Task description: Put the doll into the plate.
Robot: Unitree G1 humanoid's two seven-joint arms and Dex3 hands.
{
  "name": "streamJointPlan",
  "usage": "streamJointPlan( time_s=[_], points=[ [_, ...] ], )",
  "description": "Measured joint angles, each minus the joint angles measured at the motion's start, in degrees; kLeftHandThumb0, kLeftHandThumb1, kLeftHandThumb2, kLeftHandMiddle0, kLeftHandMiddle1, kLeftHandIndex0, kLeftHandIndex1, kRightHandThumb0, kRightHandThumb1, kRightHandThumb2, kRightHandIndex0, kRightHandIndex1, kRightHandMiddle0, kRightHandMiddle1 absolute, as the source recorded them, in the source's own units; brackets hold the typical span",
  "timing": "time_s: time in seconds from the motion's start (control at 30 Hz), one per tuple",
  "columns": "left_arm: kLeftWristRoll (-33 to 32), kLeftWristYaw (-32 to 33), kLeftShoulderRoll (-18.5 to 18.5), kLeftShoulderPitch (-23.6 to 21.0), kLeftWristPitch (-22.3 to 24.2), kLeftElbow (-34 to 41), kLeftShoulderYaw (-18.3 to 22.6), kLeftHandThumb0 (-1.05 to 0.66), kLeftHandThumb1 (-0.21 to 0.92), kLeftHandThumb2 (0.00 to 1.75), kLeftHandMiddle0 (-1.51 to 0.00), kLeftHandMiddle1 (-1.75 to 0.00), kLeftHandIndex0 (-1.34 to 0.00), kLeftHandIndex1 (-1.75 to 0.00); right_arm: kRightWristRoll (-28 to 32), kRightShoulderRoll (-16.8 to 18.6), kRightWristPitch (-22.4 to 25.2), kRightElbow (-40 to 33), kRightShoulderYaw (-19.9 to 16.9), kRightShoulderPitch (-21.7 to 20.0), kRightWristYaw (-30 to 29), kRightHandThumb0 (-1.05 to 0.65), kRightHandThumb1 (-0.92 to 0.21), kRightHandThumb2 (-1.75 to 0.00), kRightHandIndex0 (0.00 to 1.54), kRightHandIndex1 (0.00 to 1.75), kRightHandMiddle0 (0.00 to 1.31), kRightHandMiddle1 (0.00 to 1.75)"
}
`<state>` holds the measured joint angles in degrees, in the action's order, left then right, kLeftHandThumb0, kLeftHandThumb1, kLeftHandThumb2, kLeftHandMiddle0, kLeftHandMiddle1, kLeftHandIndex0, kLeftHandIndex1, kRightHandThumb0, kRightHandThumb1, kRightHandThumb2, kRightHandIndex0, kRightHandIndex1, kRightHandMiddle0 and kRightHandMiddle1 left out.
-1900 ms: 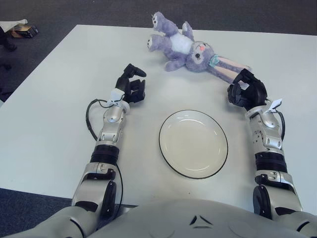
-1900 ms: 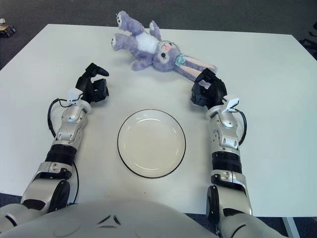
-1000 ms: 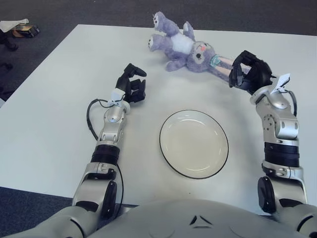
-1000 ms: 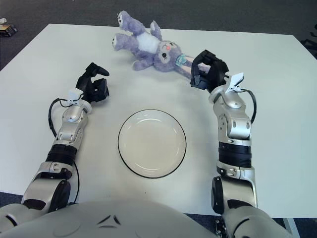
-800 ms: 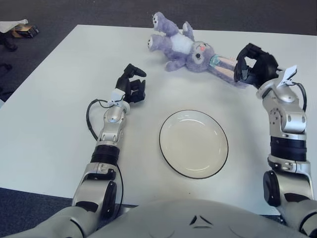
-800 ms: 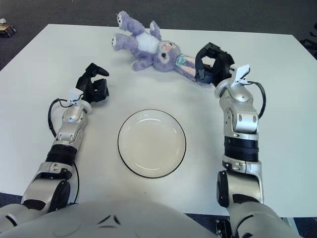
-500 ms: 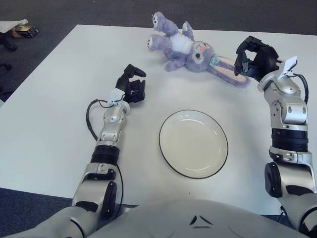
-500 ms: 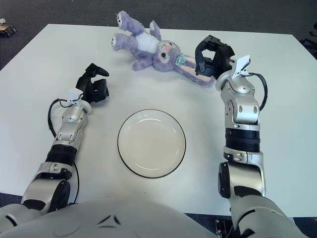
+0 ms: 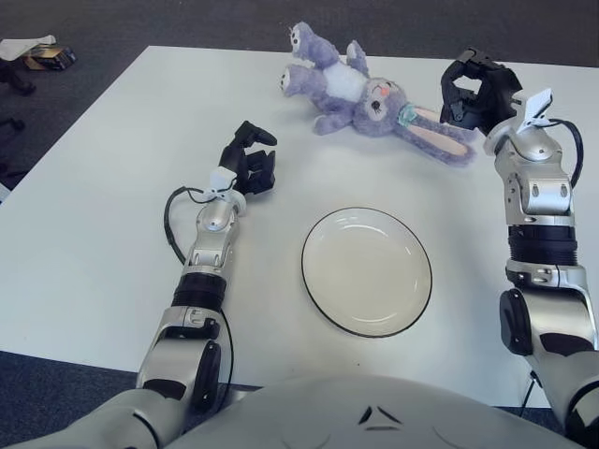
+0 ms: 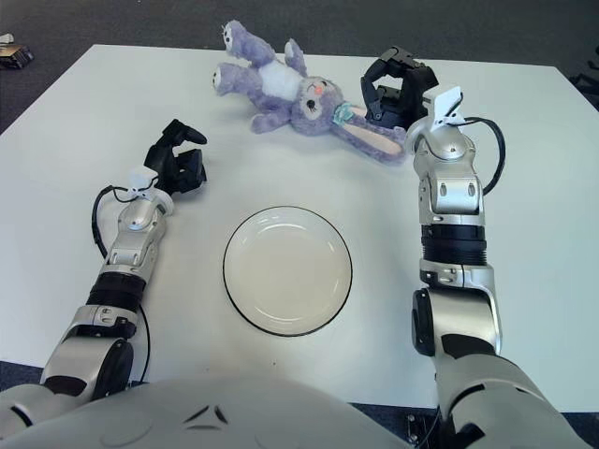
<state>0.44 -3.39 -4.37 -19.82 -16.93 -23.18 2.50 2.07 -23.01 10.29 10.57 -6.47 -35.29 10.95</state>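
Note:
A purple plush bunny doll [image 9: 360, 94] lies on its back at the far middle of the white table, its long ears [image 9: 440, 138] stretched toward the right. A round white plate with a dark rim [image 9: 409, 310] sits near the table's middle, nothing in it. My right hand [image 9: 475, 90] hovers just right of the doll's head and above the ears, fingers curled and holding nothing. My left hand [image 9: 251, 161] shows left of the plate, fingers relaxed around nothing.
The table's far edge [image 9: 234, 49] runs just behind the doll, with dark carpet beyond. Small items [image 9: 45, 54] lie on the floor at far left.
My right arm has swung up and away from beside the plate to the far side, reaching the doll's ears and head. The left arm, doll and plate have stayed put.

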Motion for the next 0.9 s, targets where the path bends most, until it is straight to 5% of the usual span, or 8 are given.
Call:
streamJointPlan(
  time_s=[0.2,0.4,0.63,0.8,0.9],
  points=[
    [-0.06,-0.02,-0.01,-0.01,0.02,-0.03,-0.07,-0.39,0.61,0.94,-1.03,-1.75,-0.38,-1.75,-9.46,-2.81,-10.99,5.37,4.80,-0.57,-2.01,-0.01,-0.50,-1.05,0.58,1.54,0.28,1.75],
    [-0.17,-0.01,0.20,-0.14,-0.13,-0.55,-0.03,-0.40,0.60,0.96,-1.03,-1.75,-0.39,-1.75,-21.12,-5.17,-22.88,13.34,9.87,-2.85,-10.02,-0.01,-0.58,-0.91,0.55,1.46,0.26,1.75],
    [-0.20,-0.03,0.32,-0.49,-1.00,-1.53,0.00,-0.40,0.59,0.97,-1.02,-1.75,-0.40,-1.75,-30.93,-5.73,-27.62,18.75,14.03,-5.91,-18.16,-0.01,-0.78,-0.63,0.45,1.41,0.19,1.75],
    [-0.21,-0.06,0.33,-0.73,-1.26,-1.98,-0.01,-0.40,0.59,0.97,-1.02,-1.75,-0.40,-1.75,-36.37,-5.89,-28.31,19.75,16.87,-7.37,-21.11,-0.30,-0.89,-0.53,0.32,1.34,0.20,1.75],
    [-0.21,-0.06,0.34,-0.77,-1.42,-2.09,-0.01,-0.40,0.59,0.97,-1.01,-1.75,-0.40,-1.75,-38.78,-5.99,-28.95,21.21,18.43,-8.60,-22.20,-0.60,-0.87,-0.54,0.32,1.24,0.07,1.50]
  ],
)
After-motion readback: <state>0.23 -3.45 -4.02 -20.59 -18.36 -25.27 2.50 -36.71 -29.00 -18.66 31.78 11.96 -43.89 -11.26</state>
